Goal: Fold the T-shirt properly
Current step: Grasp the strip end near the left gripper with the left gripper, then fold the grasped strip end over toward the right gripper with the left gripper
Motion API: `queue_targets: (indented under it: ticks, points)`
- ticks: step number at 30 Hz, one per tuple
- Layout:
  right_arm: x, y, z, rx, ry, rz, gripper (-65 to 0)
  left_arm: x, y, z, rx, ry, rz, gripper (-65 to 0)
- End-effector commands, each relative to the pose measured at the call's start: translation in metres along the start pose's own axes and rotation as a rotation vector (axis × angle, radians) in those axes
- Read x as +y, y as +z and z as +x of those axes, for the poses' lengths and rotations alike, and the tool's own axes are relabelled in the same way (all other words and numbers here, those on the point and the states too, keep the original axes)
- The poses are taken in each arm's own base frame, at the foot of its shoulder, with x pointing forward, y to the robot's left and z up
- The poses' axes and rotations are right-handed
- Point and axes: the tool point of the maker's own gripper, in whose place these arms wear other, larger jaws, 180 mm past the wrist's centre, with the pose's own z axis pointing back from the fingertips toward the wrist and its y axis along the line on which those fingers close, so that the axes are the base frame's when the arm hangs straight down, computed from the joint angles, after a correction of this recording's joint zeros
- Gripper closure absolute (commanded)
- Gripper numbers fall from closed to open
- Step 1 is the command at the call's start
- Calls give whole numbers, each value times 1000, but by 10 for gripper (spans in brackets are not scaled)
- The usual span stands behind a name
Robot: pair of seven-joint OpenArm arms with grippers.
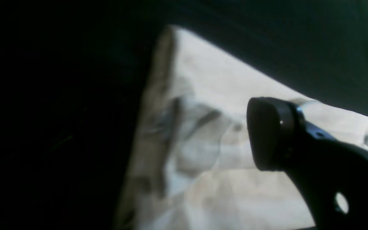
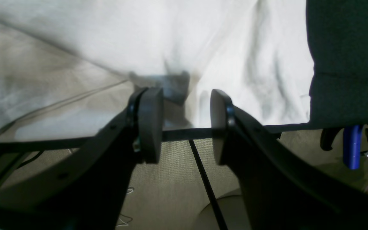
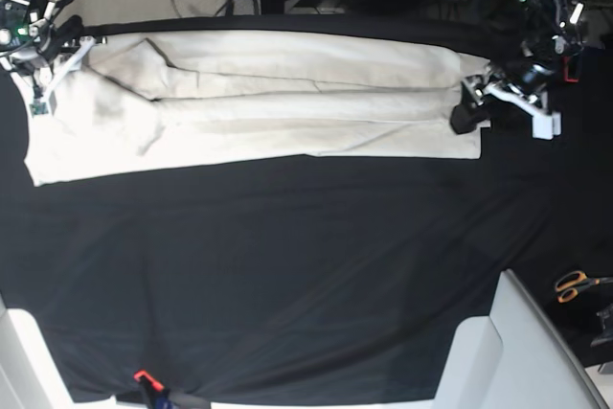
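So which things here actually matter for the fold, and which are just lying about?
Belongs to the job:
- T-shirt, folded into a long strip
- left gripper at one end
- right gripper at the other

Just lying about:
- scissors, orange handles
- black table cloth underneath
- orange clamp at the near edge
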Motion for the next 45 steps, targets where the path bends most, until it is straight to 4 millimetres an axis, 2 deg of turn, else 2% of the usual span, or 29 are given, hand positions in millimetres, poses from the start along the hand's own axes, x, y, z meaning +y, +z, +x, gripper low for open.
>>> queue_targets:
  ticks: [1, 6, 8, 15, 20, 21, 25, 27, 29, 32, 35, 37, 40, 45]
  points:
    - [-7, 4, 8, -26, 8, -19, -233, 2, 3, -4, 28, -18, 4, -607]
    - [-7, 4, 8, -27, 8, -19, -233, -2, 0, -6, 28, -12, -5, -607]
    - [-7, 4, 9, -28, 7, -18, -233, -1, 0, -7, 29, -10, -5, -579]
    - [-7, 4, 9, -29, 6, -17, -231, -2, -1, -8, 31, -8, -7, -202]
    - [-7, 4, 9, -29, 6, -17, -231, -4, -3, -3, 21, -10, -11, -15]
    - [-7, 4, 9, -29, 6, -17, -231, -4, -3, -1, 18, -14, -11, 0]
    - [-7, 4, 9, -29, 6, -17, -231, -4, -1, 5, 9, -28, -10, 0]
    - [-7, 4, 9, -29, 6, -17, -231, -5, 2, 17, -12, -63, -9, 0]
    - [-7, 4, 9, -29, 6, -17, -231, -16, 7, 34, -80, -116, -22, 0]
    - [-7, 4, 9, -29, 6, -17, -231, -43, 12, 40, -102, -271, -45, 0]
    - [-7, 4, 9, -29, 6, -17, -231, -77, 10, 26, -85, -394, -88, 0]
    - [-7, 4, 9, -30, 6, -17, -231, -88, 5, 17, -77, -421, -64, 0]
    - [-6, 4, 9, -30, 5, -15, -231, -110, -7, -9, -31, -502, -48, 0]
    - [-6, 4, 12, -36, 4, -16, -231, -166, -22, -32, -26, -611, -85, 0]
